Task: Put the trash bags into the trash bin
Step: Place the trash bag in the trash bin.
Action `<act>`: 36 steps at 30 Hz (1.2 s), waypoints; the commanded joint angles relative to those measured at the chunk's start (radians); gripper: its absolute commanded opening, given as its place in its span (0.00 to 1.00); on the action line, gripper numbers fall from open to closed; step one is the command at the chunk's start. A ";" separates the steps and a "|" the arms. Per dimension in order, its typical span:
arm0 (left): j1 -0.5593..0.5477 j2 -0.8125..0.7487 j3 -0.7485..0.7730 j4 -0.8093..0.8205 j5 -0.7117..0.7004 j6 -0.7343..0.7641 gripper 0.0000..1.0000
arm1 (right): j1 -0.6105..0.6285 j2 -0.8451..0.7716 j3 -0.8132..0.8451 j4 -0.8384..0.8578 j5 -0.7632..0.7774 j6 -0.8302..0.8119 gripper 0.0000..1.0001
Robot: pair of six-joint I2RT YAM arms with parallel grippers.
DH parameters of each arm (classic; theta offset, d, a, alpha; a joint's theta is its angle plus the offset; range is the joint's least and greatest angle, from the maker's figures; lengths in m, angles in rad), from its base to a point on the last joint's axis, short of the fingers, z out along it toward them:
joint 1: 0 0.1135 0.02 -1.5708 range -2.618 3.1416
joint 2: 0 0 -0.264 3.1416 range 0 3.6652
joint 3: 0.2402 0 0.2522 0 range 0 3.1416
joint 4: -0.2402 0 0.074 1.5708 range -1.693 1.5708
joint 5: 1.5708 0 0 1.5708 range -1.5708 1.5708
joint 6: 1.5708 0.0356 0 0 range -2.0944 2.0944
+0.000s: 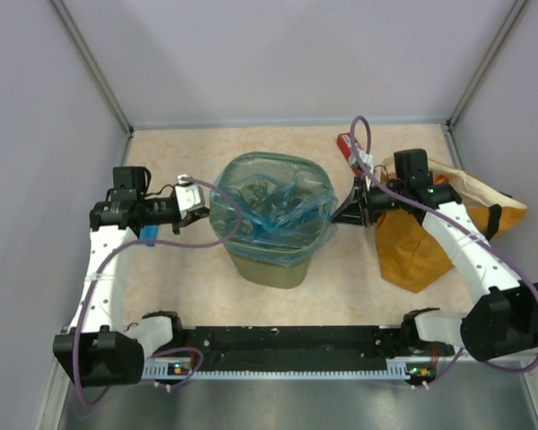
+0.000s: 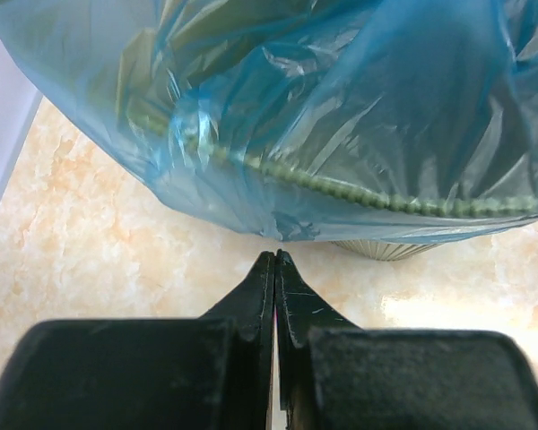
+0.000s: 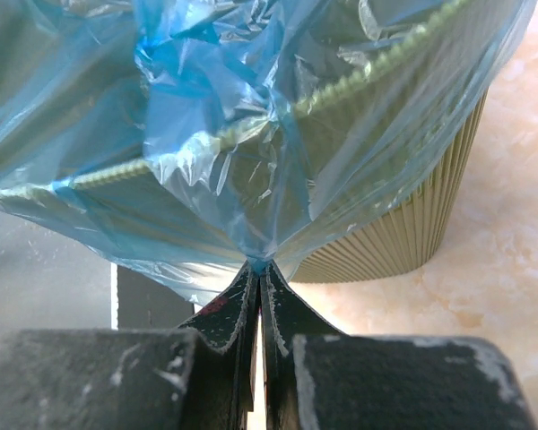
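Now, an orange sack (image 1: 421,246) slumps on the worktop (image 1: 179,287) right of the bin (image 1: 267,264), with a red box (image 1: 345,143) just past it, both crowding the right arm. The blue bag (image 1: 269,202) is draped over the bin's rim, crumpled film inside. From above the arms flank it; the wrist views show the tips closer. The right hand (image 3: 258,269) is clenched on a gathered pinch of bag. The left hand (image 2: 275,260) is clenched too, tips just under the hem; it holds no film.

Arms (image 1: 103,278) white w/ black joints (image 1: 507,322), purple cables (image 1: 368,119), black tapered gripper fingers (image 2: 251,296).
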 commanded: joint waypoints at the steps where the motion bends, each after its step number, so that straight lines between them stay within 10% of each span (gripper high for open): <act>1: 0.012 -0.004 -0.024 0.017 0.049 0.027 0.00 | -0.009 0.005 -0.022 0.026 0.010 -0.042 0.00; 13: 0.077 0.015 0.066 -0.084 0.104 0.095 0.00 | -0.009 -0.013 -0.029 0.044 0.025 -0.031 0.00; 18: 0.162 0.122 0.221 -0.383 0.173 0.350 0.50 | 0.004 -0.033 0.011 0.041 0.065 -0.010 0.00; 22: 0.165 0.185 0.255 -0.551 0.240 0.523 0.69 | 0.042 -0.033 0.060 0.040 0.092 0.013 0.00; 36: 0.124 0.204 0.218 -0.583 0.352 0.606 0.89 | 0.099 0.054 0.269 -0.101 0.138 -0.019 0.00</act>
